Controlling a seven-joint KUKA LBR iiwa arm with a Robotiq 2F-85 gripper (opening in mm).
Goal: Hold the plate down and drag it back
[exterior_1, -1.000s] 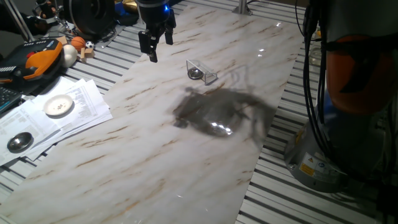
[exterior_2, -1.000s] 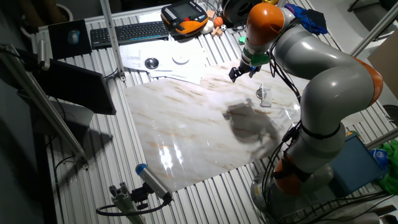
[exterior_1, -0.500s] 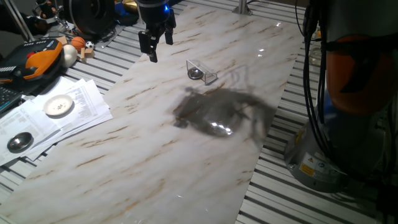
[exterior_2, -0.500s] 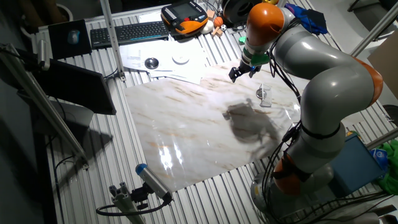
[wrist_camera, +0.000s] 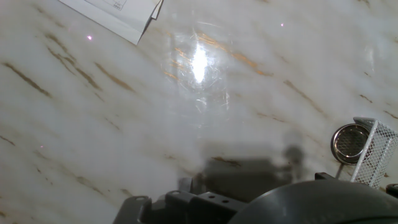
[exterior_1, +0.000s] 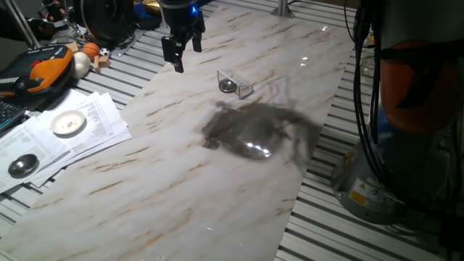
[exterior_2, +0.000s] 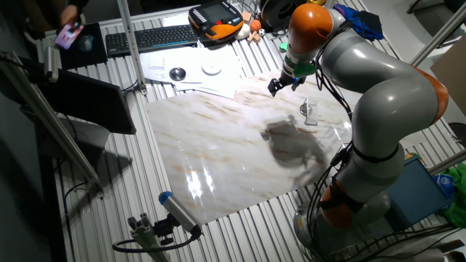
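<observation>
Hand view: plate beside stand.

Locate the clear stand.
In one fixed view the clear stand sits on the marble slab, just right of the gripper; the hand view has it at the lower right edge.

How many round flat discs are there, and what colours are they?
Grey metal: 2, the grey disc on the papers and the grey disc in the clear stand
White: 1, the white disc with dots
Total: 3
</observation>
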